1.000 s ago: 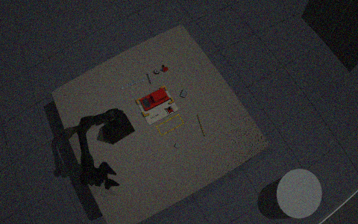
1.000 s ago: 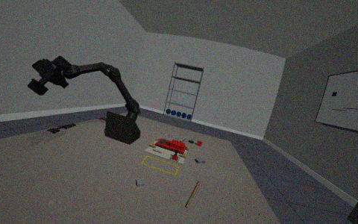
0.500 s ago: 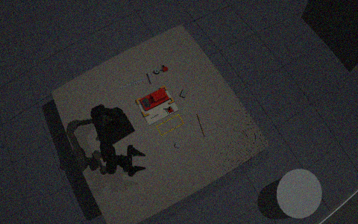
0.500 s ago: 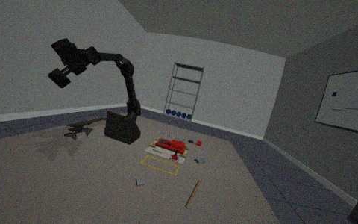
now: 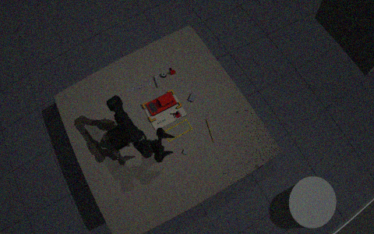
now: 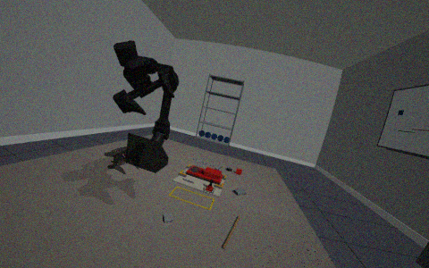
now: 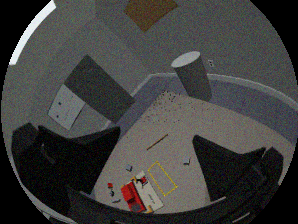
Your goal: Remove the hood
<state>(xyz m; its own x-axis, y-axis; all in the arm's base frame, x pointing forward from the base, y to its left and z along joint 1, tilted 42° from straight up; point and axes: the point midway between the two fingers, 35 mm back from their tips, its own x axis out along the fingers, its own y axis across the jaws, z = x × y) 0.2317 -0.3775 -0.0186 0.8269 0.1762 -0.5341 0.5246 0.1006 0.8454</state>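
Observation:
The red toy car (image 5: 158, 103) (image 6: 201, 171) (image 7: 135, 196) stands on a white sheet (image 5: 166, 120) near the middle of the table (image 5: 221, 78). Its hood does not stand out from the body in this dim light. The yellow marked rectangle (image 5: 191, 125) (image 6: 190, 202) (image 7: 168, 176) lies just beside the sheet, with nothing in it. My gripper (image 5: 172, 144) (image 6: 133, 106) (image 7: 157, 135) is open and empty. It hangs high in the air, off to the side of the rectangle and well away from the car. In the wrist view both fingers frame the car and rectangle far below.
A thin stick (image 5: 209, 130) (image 6: 230, 232) lies beyond the rectangle. Small loose parts lie around: a ring and a red piece (image 5: 167, 72), a grey block (image 5: 191, 97) (image 6: 239, 192) and another (image 6: 167, 218). The arm's base (image 6: 147, 154) stands behind the car. A round stool (image 5: 312, 202) stands off the table.

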